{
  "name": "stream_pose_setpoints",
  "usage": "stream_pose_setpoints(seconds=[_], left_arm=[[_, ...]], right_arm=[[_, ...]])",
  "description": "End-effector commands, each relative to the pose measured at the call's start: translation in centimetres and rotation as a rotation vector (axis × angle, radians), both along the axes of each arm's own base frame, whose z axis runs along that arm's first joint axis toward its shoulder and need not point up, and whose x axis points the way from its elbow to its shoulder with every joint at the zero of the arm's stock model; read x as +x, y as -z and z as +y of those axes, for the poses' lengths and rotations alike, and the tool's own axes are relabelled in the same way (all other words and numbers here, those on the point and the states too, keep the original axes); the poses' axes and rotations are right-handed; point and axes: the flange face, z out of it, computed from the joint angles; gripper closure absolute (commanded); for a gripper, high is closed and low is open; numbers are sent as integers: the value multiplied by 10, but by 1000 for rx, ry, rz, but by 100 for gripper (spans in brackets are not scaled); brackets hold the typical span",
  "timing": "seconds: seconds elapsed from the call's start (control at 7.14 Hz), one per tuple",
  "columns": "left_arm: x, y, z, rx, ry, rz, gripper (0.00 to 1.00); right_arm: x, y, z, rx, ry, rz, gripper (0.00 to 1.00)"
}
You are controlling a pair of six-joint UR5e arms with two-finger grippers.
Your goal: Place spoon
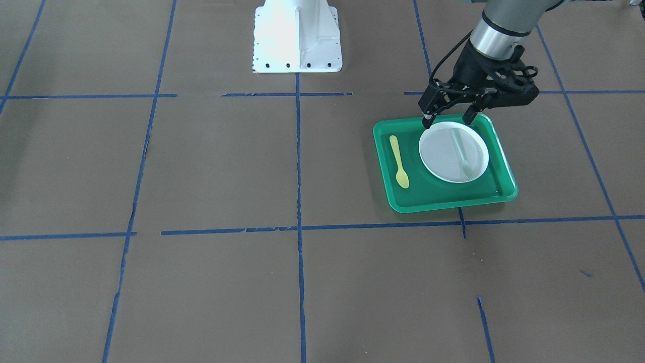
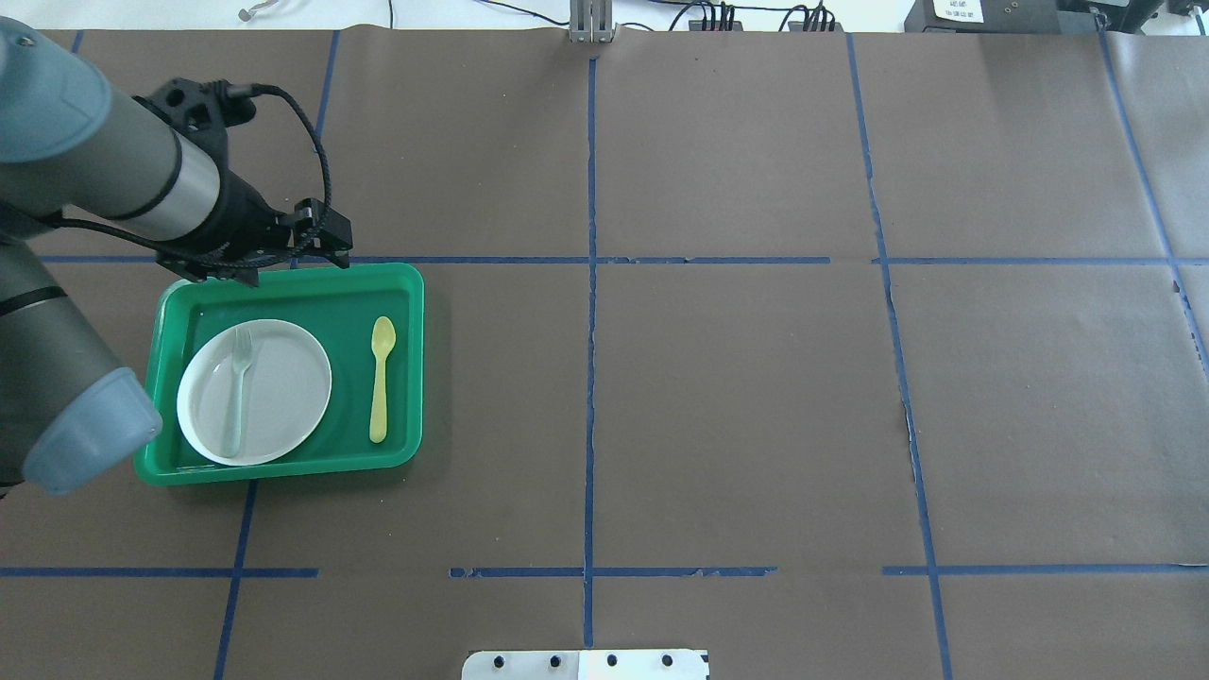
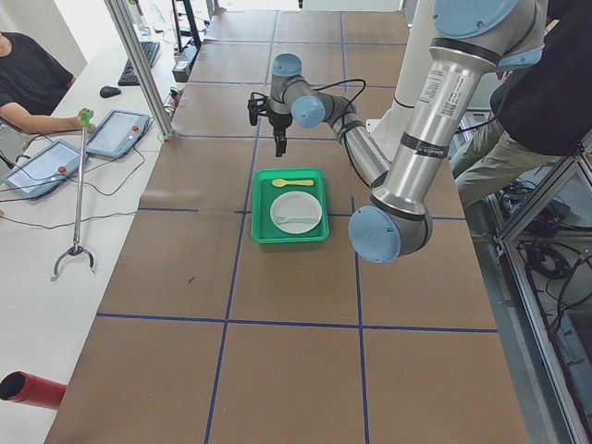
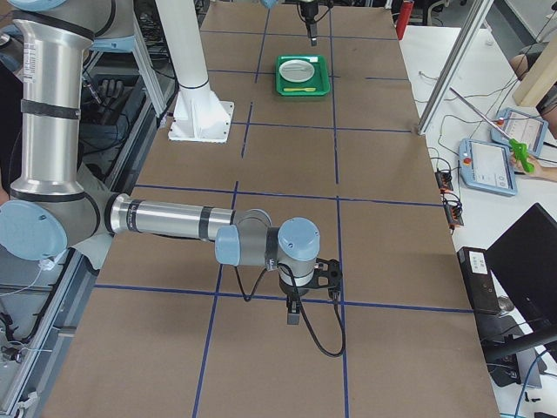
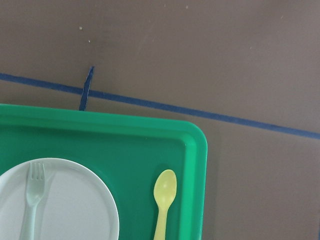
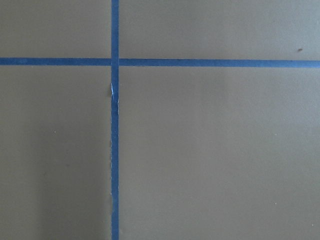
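Spoon [image 2: 381,378]: flat in tray [image 2: 312,293], 3 o'clock of plate [image 2: 293,378], overhead view. Left gripper [image 1: 448,120]: spread, empty, above tray's 12 o'clock rim. Right gripper [image 4: 293,313]: spread.

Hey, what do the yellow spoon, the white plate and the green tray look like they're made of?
The spoon: likely plastic, thin, uniform pale yellow, smooth. The plate: plastic or coated paper, matte white with a raised rim; cannot tell which. The tray: glossy rigid plastic, judging by highlights along its rounded rim.
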Motion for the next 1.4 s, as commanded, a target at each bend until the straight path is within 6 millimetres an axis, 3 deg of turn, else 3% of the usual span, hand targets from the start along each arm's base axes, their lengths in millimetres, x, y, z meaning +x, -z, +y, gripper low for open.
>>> stream_pose_setpoints(seconds=[0.0,0.28,0.42,0.56,0.84,0.98,1.12,1.26], left_arm=[[-65,-47,-10,139,-69,-114,0],[-138,-133,-32,80,-146,-141,0],[-202,-184,-45,105,-173,-184,0],[-254,-245,-36,134,-247,-209,0],[-337,-342,-4,136,-304,-248,0],[-350,-375,10,92,-304,-232,0],[-350,-391,23,65,-308,-220,0],[-350,-392,24,60,-308,-219,0]], right_arm=[[0,0,0,0,0,0,0],[0,0,0,1,0,0,0],[0,0,0,1,1,0,0],[0,0,0,0,0,0,0],[0,0,0,0,0,0,0],[0,0,0,0,0,0,0],[0,0,0,0,0,0,0],[0,0,0,1,1,0,0]])
